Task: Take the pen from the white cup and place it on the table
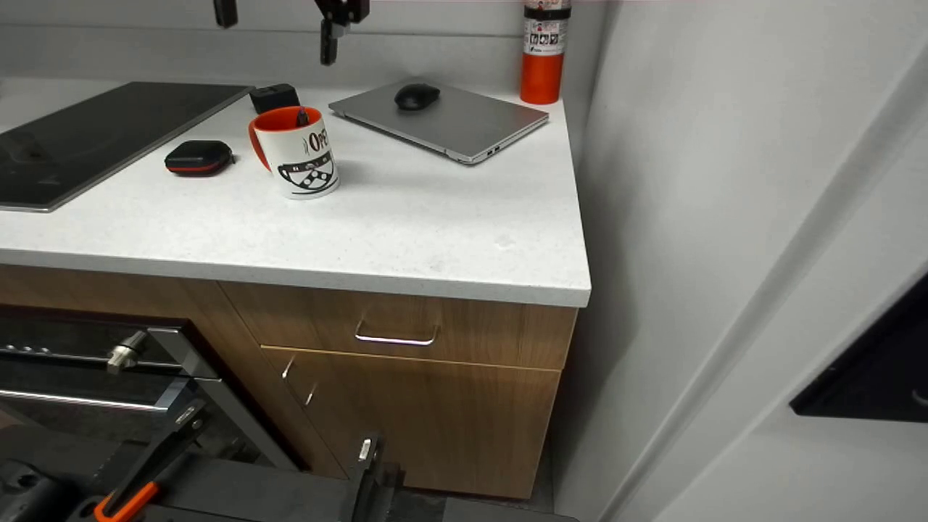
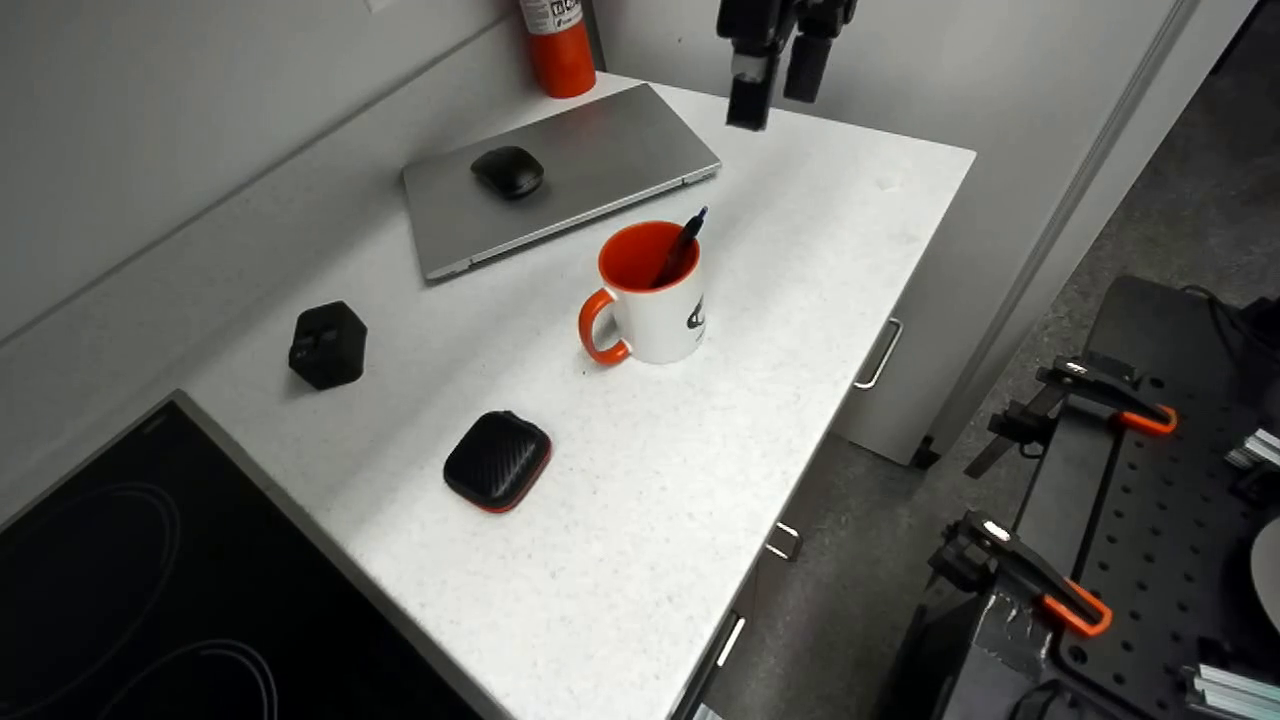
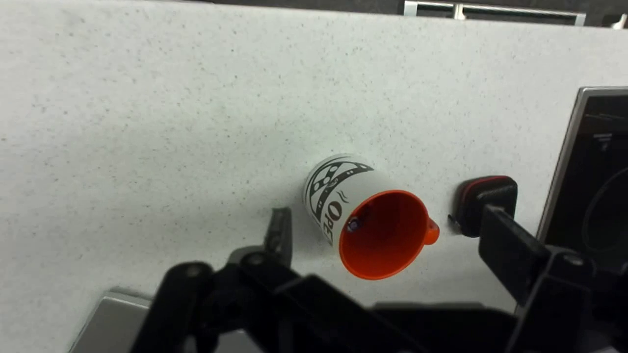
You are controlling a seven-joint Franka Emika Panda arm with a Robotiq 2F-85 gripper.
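Observation:
The white cup (image 1: 293,161) stands upright on the white table (image 1: 449,232); it also shows in an exterior view (image 2: 665,325) and in the wrist view (image 3: 365,182). The dark pen (image 2: 684,243) leans inside the cup, its tip above the red rim. Only its upper end shows in an exterior view (image 1: 302,117), and it appears end-on at the cup's inner wall in the wrist view (image 3: 353,224). My gripper (image 3: 386,220) is open, with nothing between its fingers. It is above the cup and apart from it, also visible in both exterior views (image 1: 277,32) (image 2: 777,88).
A grey laptop (image 1: 471,123) with a black mouse (image 1: 417,96) lies behind the cup, near a red extinguisher (image 1: 541,76). A black case (image 2: 497,460), a black block (image 2: 329,345) and the black cooktop (image 2: 120,590) are on the cup's handle side.

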